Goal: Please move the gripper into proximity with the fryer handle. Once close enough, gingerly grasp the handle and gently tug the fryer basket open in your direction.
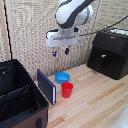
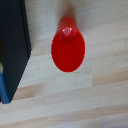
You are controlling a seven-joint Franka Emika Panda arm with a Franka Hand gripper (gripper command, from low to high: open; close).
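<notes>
The glossy black air fryer (image 1: 111, 52) stands on the wooden table at the exterior view's right. Its basket front (image 1: 101, 64) faces the table's middle and sits flush with the body. The stubby black fryer handle (image 1: 103, 60) sticks out of it. My gripper (image 1: 60, 51) hangs from the white and grey arm, high above the table and well to the exterior view's left of the fryer. Its blue fingertips (image 1: 54, 53) are apart and hold nothing. The wrist view shows neither the fryer nor my fingers.
A red cup (image 1: 67, 89) and a blue bowl (image 1: 62, 77) sit under the gripper; the wrist view looks down on the cup (image 2: 68, 47). A large black fabric case (image 1: 17, 97) with a navy book standing beside it (image 1: 46, 86) fills the exterior view's left, and the book's edge shows in the wrist view (image 2: 12, 45).
</notes>
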